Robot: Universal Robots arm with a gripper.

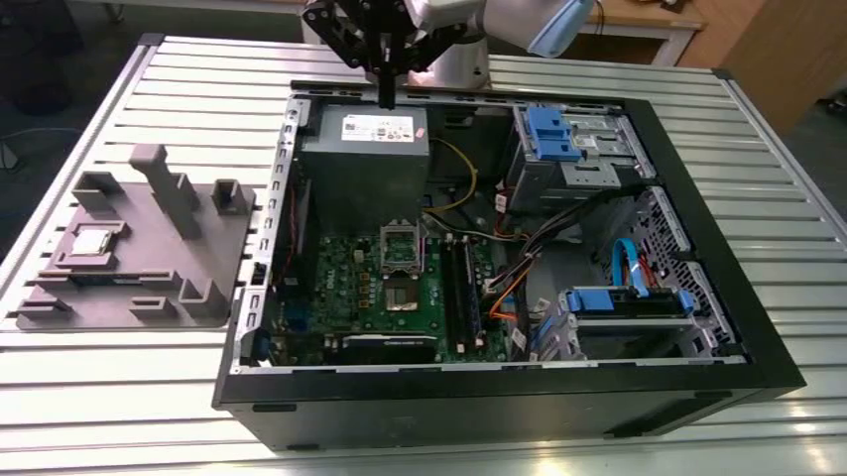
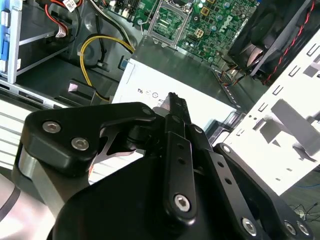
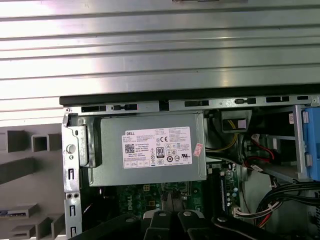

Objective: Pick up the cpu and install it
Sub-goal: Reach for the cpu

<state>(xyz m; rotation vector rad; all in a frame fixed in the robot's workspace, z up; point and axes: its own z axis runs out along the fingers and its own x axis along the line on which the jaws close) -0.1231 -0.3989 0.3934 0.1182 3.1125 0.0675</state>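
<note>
Exterior view, top centre: our gripper hangs closed, empty. The cpu lies mid-left on a grey tray; we should approach squarely.

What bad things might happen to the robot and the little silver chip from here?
1. The gripper, jaws shut and empty, hangs over the power-supply box; moving sideways low, it might bump the case wall.
2. Tall posts of the grey holder stand beside the cpu, so the jaws might clip one.
3. Loose cables lie near the open socket and might snag.
</note>
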